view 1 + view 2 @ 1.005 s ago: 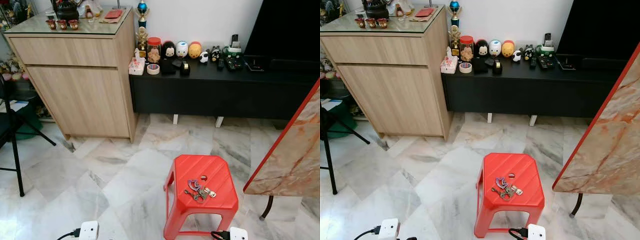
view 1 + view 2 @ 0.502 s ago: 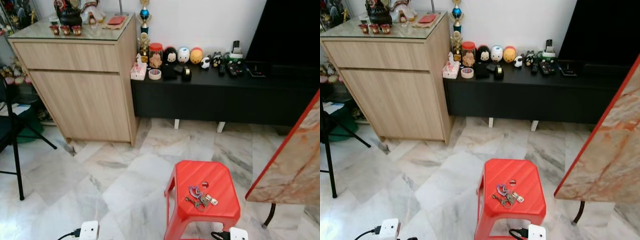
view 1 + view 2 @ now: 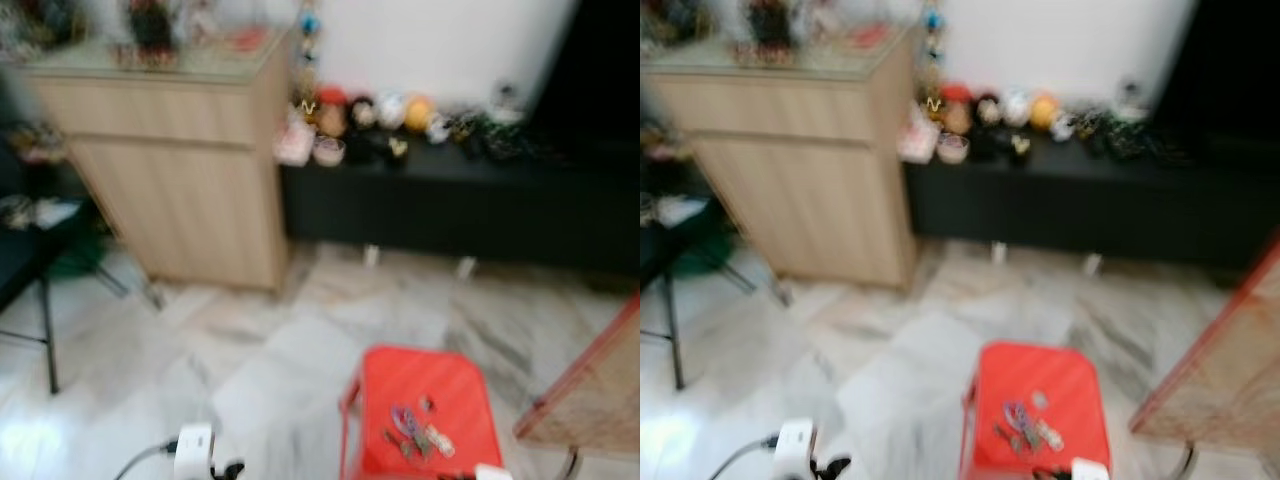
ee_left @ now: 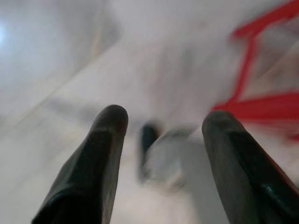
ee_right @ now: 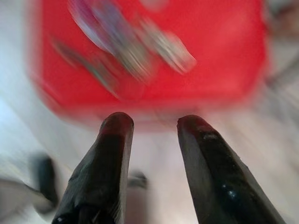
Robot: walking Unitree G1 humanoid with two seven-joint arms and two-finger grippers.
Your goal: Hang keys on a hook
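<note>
While view blurs, keys [image 3: 418, 438] lie on red stool [image 3: 425, 385], right gripper [image 5: 154, 123] open

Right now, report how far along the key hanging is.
Nothing is done yet: the keys lie on the red stool. The right gripper hangs open near the stool's edge, the left gripper open above the floor. Grasping and hanging remain; no hook can be made out.

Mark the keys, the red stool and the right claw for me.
keys [image 3: 418, 437], left eye view, middle of the bunch.
red stool [image 3: 420, 375], left eye view, bare back part of the seat.
right claw [image 5: 152, 123], right wrist view, midway between its fingertips.
</note>
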